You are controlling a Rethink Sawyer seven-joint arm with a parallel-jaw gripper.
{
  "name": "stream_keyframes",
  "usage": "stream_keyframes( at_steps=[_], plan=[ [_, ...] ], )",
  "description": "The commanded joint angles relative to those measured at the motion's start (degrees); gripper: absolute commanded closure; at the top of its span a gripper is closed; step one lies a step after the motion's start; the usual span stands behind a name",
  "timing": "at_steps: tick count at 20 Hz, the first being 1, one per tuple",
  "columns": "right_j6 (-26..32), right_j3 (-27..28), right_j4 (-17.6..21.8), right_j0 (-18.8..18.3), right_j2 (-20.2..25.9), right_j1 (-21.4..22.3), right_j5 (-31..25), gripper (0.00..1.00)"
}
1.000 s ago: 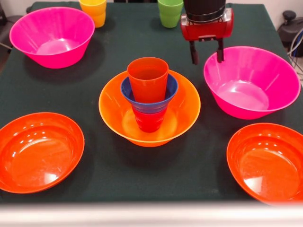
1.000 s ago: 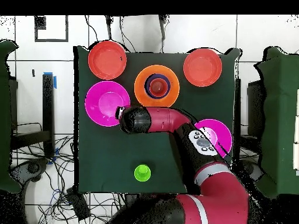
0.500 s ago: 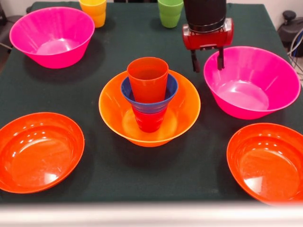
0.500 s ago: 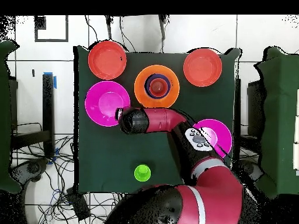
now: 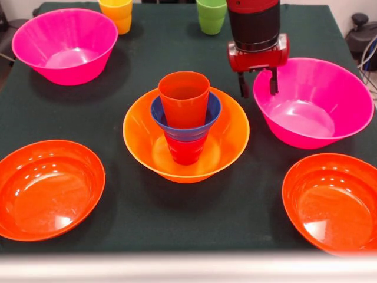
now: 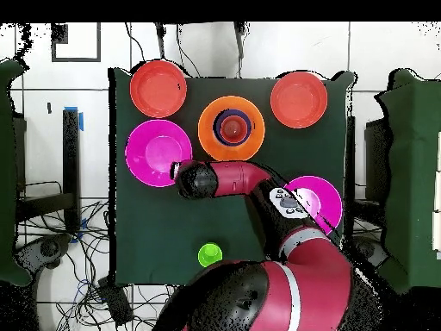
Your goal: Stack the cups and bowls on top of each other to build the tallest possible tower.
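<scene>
Hand (image 5: 257,86) at rim of pink bowl (image 5: 314,101), tower (image 5: 185,127) mid-desk.
Desk (image 5: 153,59): tower centred, orange bowl (image 5: 141,138) base, red cup (image 5: 185,150), blue bowl (image 5: 212,112), orange cup (image 5: 184,97) on top. Hand unclenched, empty; fingers appear to straddle the pink rim, contact unclear.

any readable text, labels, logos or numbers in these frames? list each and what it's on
None readable in either view.
The cups and bowls, including the orange cup and large orange bowl, are plain glossy plastic with no print showing.
The gripper body is plain red with no legible marking.
The small buttons on the arm in the overhead view are too small to read.
</scene>
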State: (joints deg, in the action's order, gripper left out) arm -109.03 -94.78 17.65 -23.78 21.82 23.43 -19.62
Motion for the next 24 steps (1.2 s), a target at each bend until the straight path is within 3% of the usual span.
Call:
stream_keyframes(
  at_steps=[1, 18, 21, 24],
  plan=[
    [1.56, 4.53, 5.04, 1.44, 0.74, -2.41, 2.00, 1.00],
    [1.71, 6.32, 5.03, 1.30, 0.80, -2.37, 1.73, 1.00],
    [2.86, 4.79, 3.66, 0.16, 2.42, 0.16, -1.75, 1.00],
    [4.85, -0.62, 0.62, -2.89, 5.87, 7.38, -8.54, 1.00]
  ],
)
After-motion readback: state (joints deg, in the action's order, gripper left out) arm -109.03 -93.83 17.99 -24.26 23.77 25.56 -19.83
